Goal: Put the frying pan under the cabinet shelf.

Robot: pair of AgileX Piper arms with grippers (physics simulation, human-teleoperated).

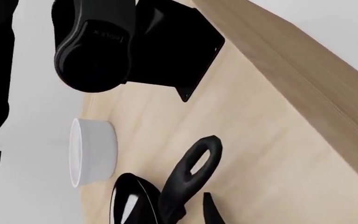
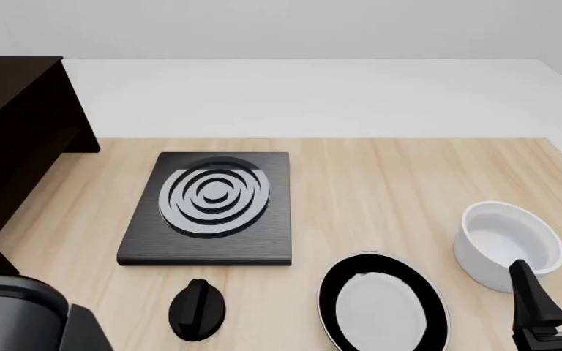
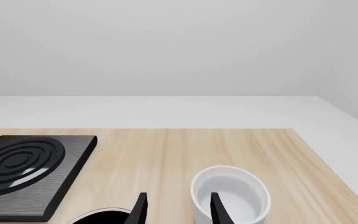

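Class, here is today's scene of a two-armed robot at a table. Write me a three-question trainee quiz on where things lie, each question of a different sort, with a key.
1. True or false: the frying pan already sits under the cabinet shelf.
2. In the front view, which thing lies just right of the pan? A) burner slab B) white bowl C) cabinet shelf
3. Fill in: the right gripper's jaws stand ____, holding nothing.

Key: 1 false, as the pan lies on the table near the front edge, far from the cabinet; 2 B; 3 open.
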